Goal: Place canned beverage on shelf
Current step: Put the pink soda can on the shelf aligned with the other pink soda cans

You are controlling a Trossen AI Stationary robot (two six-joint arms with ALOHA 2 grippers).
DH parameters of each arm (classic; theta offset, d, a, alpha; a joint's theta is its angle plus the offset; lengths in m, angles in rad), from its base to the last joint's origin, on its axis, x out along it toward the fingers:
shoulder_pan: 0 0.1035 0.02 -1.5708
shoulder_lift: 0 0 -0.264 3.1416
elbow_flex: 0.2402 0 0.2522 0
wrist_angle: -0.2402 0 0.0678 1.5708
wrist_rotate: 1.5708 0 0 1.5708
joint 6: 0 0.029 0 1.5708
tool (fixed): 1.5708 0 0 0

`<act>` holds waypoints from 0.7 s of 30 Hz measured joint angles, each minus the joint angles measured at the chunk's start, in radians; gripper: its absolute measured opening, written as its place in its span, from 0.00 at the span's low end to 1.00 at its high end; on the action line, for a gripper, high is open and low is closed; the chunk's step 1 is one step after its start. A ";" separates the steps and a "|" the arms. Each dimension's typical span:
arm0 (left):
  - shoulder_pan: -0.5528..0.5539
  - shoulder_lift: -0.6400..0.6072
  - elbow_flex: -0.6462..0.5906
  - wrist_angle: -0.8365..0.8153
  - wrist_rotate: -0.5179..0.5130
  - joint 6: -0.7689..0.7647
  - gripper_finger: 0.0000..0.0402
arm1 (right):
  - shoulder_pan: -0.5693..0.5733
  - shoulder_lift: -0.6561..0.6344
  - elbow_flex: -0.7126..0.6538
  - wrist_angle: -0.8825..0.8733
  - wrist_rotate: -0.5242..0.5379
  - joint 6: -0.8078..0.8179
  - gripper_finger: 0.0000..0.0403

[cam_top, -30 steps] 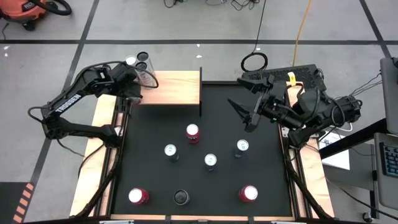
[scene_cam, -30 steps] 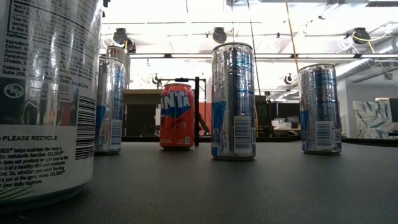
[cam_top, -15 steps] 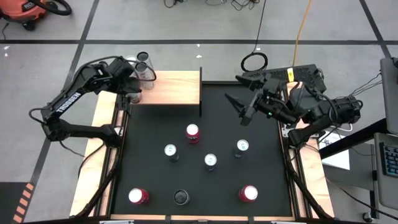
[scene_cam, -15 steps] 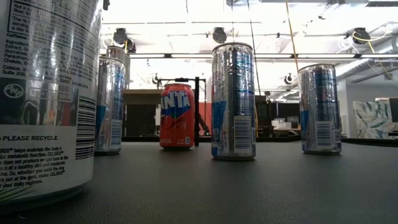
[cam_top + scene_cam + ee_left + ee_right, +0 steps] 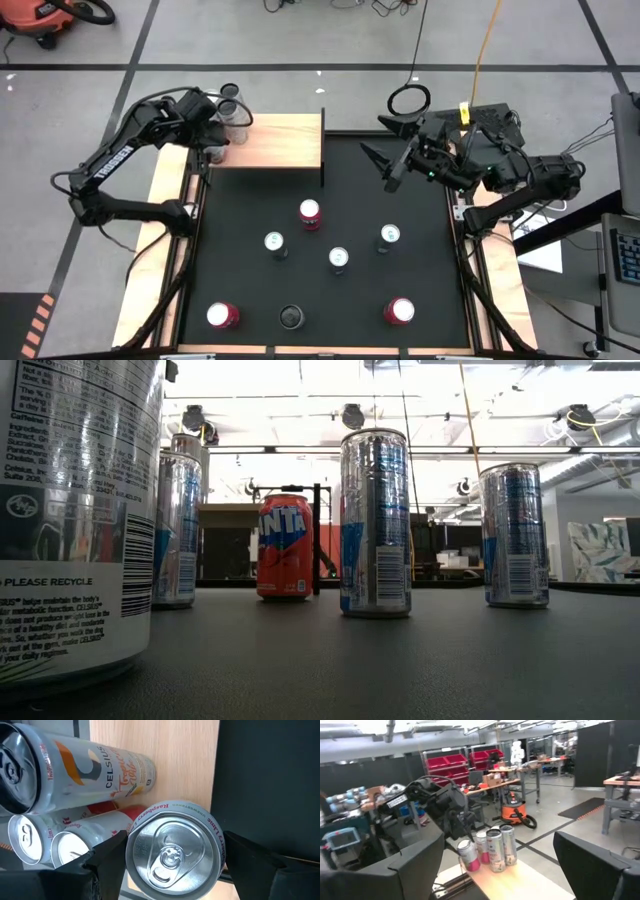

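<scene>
The left tool (image 5: 172, 865) grips an upright raspberry can (image 5: 172, 852), top up, over the shelf (image 5: 170, 760) edge.

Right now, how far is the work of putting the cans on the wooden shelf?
Done: three cans stand at the left end of the shelf. In hand: the left pincer is closed on a Raspberry Lime can beside them, over that end. Left: seven cans stand on the black mat; the right pincer hovers open above the mat, holding nothing.
</scene>
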 joint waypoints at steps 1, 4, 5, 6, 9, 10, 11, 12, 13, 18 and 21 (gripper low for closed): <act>0.004 0.003 0.000 0.000 0.000 0.000 0.71 | -0.004 -0.004 0.000 -0.010 -0.006 0.000 0.89; 0.012 0.013 0.000 0.001 -0.001 -0.001 0.71 | -0.013 -0.016 0.000 -0.035 -0.029 0.011 0.89; 0.015 0.016 0.000 0.001 -0.001 -0.001 0.71 | -0.016 -0.020 0.000 -0.041 -0.030 0.016 0.89; 0.016 0.019 0.000 0.001 -0.002 -0.001 0.71 | -0.018 -0.024 0.000 -0.048 -0.030 0.021 0.89; 0.015 0.028 0.000 0.000 -0.008 0.000 0.71 | -0.023 -0.037 0.000 -0.065 -0.030 0.025 0.89; 0.015 0.029 0.000 0.001 -0.009 0.000 0.71 | -0.024 -0.041 0.000 -0.073 -0.030 0.025 0.89; 0.015 0.031 0.000 0.000 -0.009 0.000 0.71 | -0.024 -0.044 0.000 -0.080 -0.030 0.025 0.89; 0.015 0.033 0.000 -0.001 -0.010 -0.001 0.71 | -0.024 -0.047 0.000 -0.083 -0.029 0.025 0.89; 0.015 0.037 0.000 -0.001 -0.012 -0.001 0.71 | -0.024 -0.049 0.000 -0.086 -0.029 0.025 0.89; 0.015 0.040 0.000 -0.001 -0.014 0.000 0.71 | -0.024 -0.052 0.000 -0.090 -0.028 0.023 0.89; 0.015 0.042 0.000 -0.001 -0.017 0.000 0.71 | -0.024 -0.052 0.000 -0.090 -0.028 0.022 0.89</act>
